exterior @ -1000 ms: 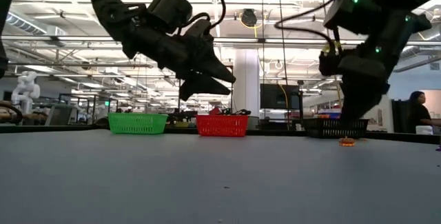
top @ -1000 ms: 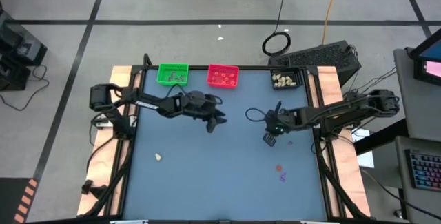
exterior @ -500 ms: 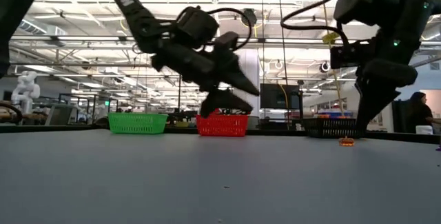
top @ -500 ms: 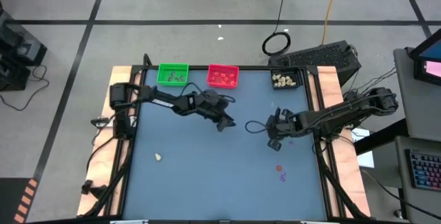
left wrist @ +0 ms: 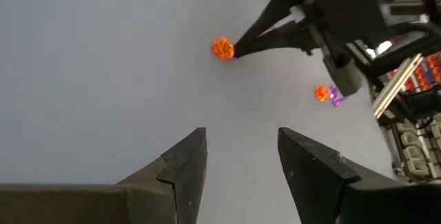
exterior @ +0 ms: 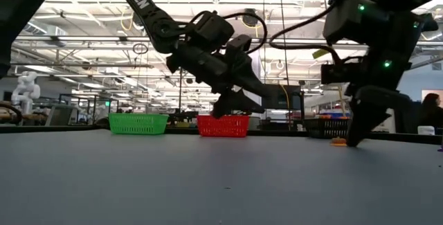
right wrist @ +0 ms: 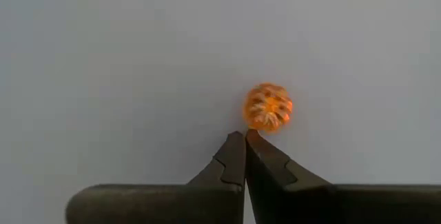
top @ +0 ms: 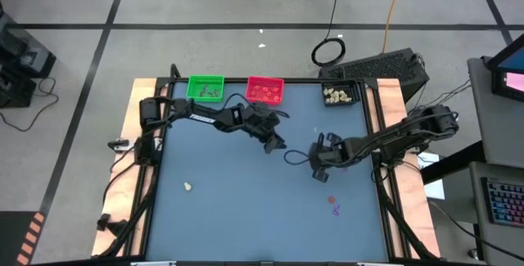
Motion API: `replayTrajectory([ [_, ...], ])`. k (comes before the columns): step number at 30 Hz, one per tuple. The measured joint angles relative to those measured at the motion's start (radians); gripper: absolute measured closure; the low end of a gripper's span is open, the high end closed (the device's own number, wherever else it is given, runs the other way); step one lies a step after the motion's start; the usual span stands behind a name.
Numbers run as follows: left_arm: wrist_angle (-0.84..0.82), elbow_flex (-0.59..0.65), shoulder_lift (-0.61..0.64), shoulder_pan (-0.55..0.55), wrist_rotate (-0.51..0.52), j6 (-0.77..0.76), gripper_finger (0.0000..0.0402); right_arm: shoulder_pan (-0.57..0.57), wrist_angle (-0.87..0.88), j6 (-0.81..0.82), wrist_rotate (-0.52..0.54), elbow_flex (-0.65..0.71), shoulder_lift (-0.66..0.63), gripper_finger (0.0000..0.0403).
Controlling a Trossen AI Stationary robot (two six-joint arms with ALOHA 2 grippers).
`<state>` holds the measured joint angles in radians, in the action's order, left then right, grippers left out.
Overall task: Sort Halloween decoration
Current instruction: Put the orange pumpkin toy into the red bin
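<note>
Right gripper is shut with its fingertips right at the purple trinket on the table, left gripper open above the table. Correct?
Not quite: the trinket at the shut right gripper is orange, as the right wrist view shows. The left gripper is open above the table.

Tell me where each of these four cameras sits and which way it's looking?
High view: overhead, straight down on the table, both arms, three trays.
Low view: table height, looking level across; both arms hang in from above.
Left wrist view: past the open left gripper toward the right gripper.
Right wrist view: past the shut right gripper, tips at an orange trinket.
Both wrist views share that trinket.
</note>
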<state>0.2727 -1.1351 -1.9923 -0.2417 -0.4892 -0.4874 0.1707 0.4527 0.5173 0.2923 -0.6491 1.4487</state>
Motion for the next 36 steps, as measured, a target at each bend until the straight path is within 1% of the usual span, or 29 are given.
replayTrajectory([
  [4, -0.044, 0.000, 0.000, -0.001, 0.011, 0.024, 0.0217, 0.000, -0.082, -0.038, -0.008, 0.000, 0.000, 0.0402],
  [8, -0.066, 0.001, 0.000, -0.003, 0.019, 0.041, 0.0217, 0.001, -0.065, -0.042, -0.009, 0.000, -0.051, 0.0402],
  [13, -0.079, 0.001, 0.000, -0.007, 0.021, 0.056, 0.0217, 0.001, 0.031, -0.024, -0.007, -0.001, -0.131, 0.0402],
  [16, -0.076, 0.001, 0.000, -0.007, 0.021, 0.080, 0.0217, 0.001, 0.109, 0.000, -0.006, -0.001, -0.143, 0.0403],
  [20, -0.071, 0.001, 0.000, -0.008, 0.025, 0.085, 0.0217, 0.001, 0.144, 0.013, -0.004, -0.001, -0.121, 0.0403],
  [24, -0.072, 0.001, 0.000, -0.008, 0.037, 0.084, 0.0217, 0.001, 0.096, -0.008, -0.004, -0.001, -0.080, 0.0403],
  [27, -0.072, 0.001, 0.000, -0.007, 0.069, 0.081, 0.0211, 0.001, 0.047, -0.030, -0.004, -0.001, -0.047, 0.0403],
  [30, -0.072, 0.001, 0.000, -0.007, 0.100, 0.076, 0.0194, -0.006, -0.008, -0.044, -0.003, -0.001, -0.014, 0.0403],
  [36, -0.070, 0.001, 0.000, -0.006, 0.114, 0.075, 0.0148, -0.031, -0.082, -0.094, 0.001, -0.001, 0.034, 0.0403],
])
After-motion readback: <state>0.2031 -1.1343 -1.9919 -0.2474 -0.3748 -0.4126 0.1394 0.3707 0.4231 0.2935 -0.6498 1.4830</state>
